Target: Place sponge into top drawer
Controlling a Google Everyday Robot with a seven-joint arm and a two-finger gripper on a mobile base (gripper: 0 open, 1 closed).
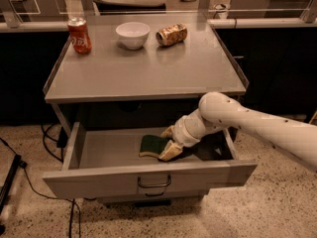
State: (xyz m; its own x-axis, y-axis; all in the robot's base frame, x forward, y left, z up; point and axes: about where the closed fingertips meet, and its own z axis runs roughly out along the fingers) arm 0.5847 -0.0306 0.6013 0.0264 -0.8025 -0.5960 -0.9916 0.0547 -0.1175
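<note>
1. Speckled flooring surrounds a grey metal cabinet that fills the middle of the frame. On its top, toward the upper left, stand a red can [79,34] and a white bowl [132,34], with a gold can [172,34] lying on its side beside them.
2. The top drawer [148,176] is pulled out at the lower centre, its curved handle [154,182] facing the camera.
3. The sponge [150,146] is inside that drawer, near its middle, green side up with a strip of yellow foam showing along the near edge.
4. My gripper [169,142] reaches down into the drawer from the right and meets the sponge's right end. I cannot tell whether my jaws are pinching it or slack around it.
5. I judge the sponge light, soft and squashy, not fragile and not slippery. It is best held across its short width near one end, and a light squeeze should do.
6. The placing looks nearly done; what remains, I think, is lifting clear without dragging the sponge.
</note>
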